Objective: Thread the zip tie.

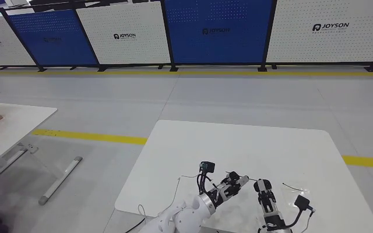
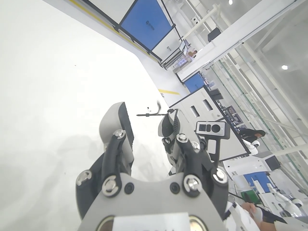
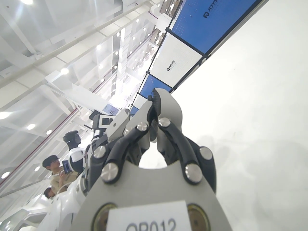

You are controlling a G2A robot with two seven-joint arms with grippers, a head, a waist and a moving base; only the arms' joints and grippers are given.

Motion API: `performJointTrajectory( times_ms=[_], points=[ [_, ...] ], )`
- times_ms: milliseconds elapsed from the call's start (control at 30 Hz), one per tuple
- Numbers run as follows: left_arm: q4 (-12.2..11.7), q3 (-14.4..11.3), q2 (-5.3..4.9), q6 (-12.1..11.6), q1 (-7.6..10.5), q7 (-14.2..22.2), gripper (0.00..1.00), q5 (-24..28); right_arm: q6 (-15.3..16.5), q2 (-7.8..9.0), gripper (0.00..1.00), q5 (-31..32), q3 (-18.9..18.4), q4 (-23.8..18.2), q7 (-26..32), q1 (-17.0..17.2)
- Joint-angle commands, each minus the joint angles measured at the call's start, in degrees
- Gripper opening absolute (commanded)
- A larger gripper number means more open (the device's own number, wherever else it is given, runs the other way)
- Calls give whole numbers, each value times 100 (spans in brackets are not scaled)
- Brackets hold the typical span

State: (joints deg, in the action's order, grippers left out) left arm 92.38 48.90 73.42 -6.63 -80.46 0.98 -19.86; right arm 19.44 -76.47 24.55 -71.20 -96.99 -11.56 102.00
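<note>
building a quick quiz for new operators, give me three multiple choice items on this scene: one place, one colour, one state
1. Where is the zip tie? A on the floor. B just past the tips of the left gripper. C inside a box.
2. What colour is the table? A white. B blue. C yellow.
3. How is the right gripper? A wide open. B shut. C holding a cup.
Key: B, the left wrist view shows the black strip there; A, its top is white; B, its fingers meet.
</note>
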Motion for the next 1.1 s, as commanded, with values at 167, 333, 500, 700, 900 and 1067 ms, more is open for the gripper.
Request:
performJointTrajectory(
  times_ms=[167, 333, 500, 700, 900, 1067],
  points=[
    [17, 55, -1, -16, -36, -125, 0, -21, -20, -5, 0, 54, 6, 7, -38, -6],
    [12, 67, -1, -56, -50, -125, 0, -24, -33, -9, 0, 81, 22, 12, -39, -20],
    [34, 64, -3, -106, -47, -73, 0, -65, -51, -11, 0, 104, 24, 1, -37, -22],
    [96, 62, -4, -197, -59, 5, 0, 5, -108, -11, 100, 104, 21, -63, 14, -15],
    [113, 129, 20, -144, -80, -188, 0, 302, -48, 0, 100, 85, -12, -157, 105, 24],
    [130, 253, 50, -327, -132, -325, 0, 1000, 4, 13, 100, 247, -62, -343, -92, 199]
  ],
)
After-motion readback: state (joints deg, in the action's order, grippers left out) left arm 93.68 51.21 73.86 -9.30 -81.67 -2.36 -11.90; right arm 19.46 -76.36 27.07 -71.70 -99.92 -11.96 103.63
